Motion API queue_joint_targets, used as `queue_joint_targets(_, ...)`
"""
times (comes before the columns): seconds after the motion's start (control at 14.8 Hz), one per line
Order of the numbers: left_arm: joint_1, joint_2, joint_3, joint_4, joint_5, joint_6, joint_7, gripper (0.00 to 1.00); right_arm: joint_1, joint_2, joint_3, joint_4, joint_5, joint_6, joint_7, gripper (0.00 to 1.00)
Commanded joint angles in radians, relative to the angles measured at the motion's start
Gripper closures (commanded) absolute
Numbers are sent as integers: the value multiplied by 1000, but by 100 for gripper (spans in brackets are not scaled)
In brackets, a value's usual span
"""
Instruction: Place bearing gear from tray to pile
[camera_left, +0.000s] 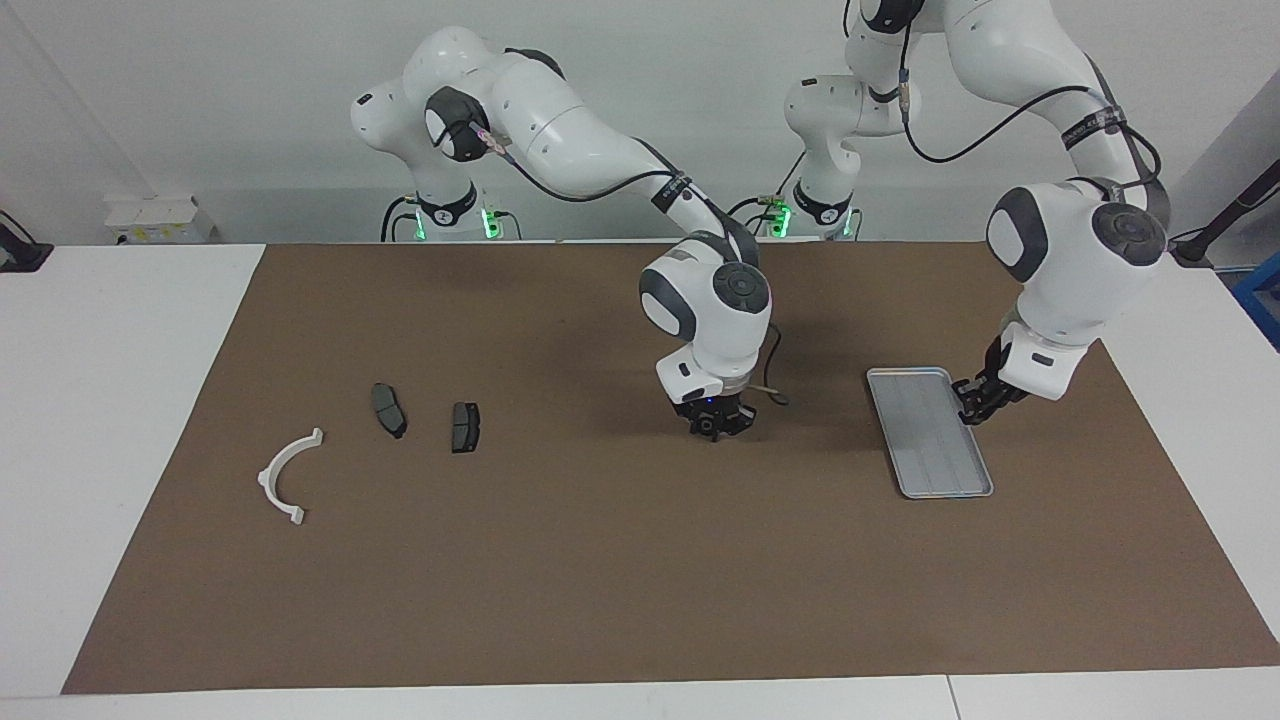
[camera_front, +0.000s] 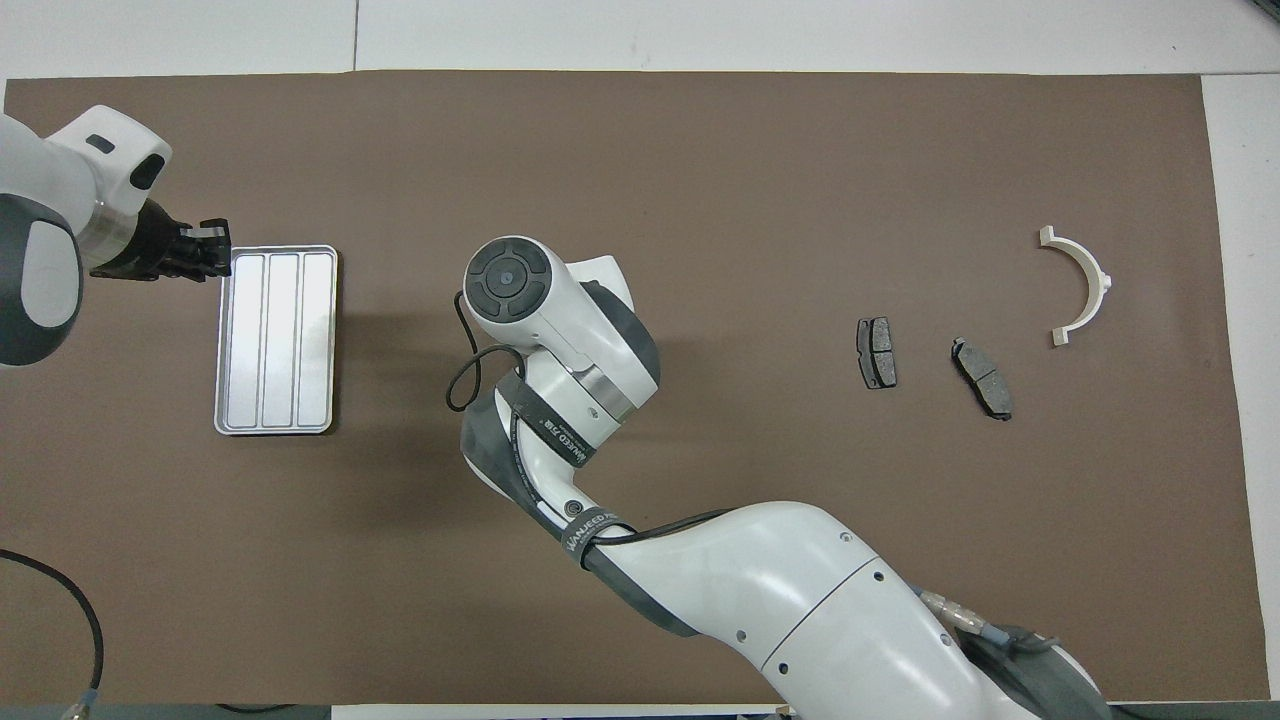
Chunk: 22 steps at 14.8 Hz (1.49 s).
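- Left gripper (camera_left: 975, 410): partly open, most likely closed on something I cannot make out. It sits just beside the tray (camera_left: 945, 480), off the long rim toward the left arm's end of the table.
- Tray: its long axis runs from nearer me to farther. The grooves look bare, with no bearing gear in them.
- Right gripper (camera_left: 712, 425): low over the middle of the mat (camera_left: 600, 580), between the tray and the pile (camera_left: 388, 409). I cannot tell whether it is spread or pinching. From overhead my own wrist hides it.
- Bearing gear: probably the dark lump at my right gripper's tip, though I cannot separate it from the gripper.
- Pile: two brake-pad pieces (camera_left: 465, 426) and a white arc (camera_left: 288, 475), well apart from the tray.
- Key relation: the pile lies along the table's length from my right gripper, toward the right arm's end. My right arm is clearly the nearer one, so I judge the carry belongs to it. My left arm is moving.
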Motion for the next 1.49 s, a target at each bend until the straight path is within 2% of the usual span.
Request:
queue_joint_targets(0.0,3,15,-1,77,-30,-85,16,100,-15,-4,9,-16,-1,-7,-23,100)
queue_joint_targets(0.07,3,15,-1,91,-35,-101,16,100,-20,-6,7,-10,-1,-32,-25,100)
queue_joint_targets(0.2,-2,18,0,97,-35,-98,13,100,-84,-59,21,7,-2,-168,-133,100)
queue_joint_targets(0.34,1,18,0,91,-33,-95,13,100,-223,-156,49,12,14,-308,-366,100)
queue_joint_targets(0.41,-3,18,0,94,-33,-95,10,100,-298,-205,56,12,21,-346,-502,100)
queue_joint_targets(0.54,-20,20,-11,104,-33,-117,-17,100,-432,-253,64,12,18,-406,-798,100)
queue_joint_targets(0.68,-138,29,-6,134,-18,-174,-167,100,-509,-262,58,10,-2,-412,-972,100)
queue_joint_targets(0.81,-243,27,-9,148,-2,-217,-285,100,-575,-267,59,-22,-25,-355,-1083,100)
queue_joint_targets(0.95,-362,27,-11,142,-8,-201,-439,100,-627,-314,59,-148,-27,-260,-1129,100)
queue_joint_targets(1.15,-504,29,-14,105,-13,-101,-631,100,-693,-374,58,-398,-28,-14,-1178,100)
queue_joint_targets(1.29,-567,55,-14,111,-24,-69,-708,100,-725,-359,58,-479,-53,122,-1203,100)
queue_joint_targets(1.42,-609,91,-14,104,-47,-7,-723,100,-753,-322,58,-503,-62,208,-1229,100)
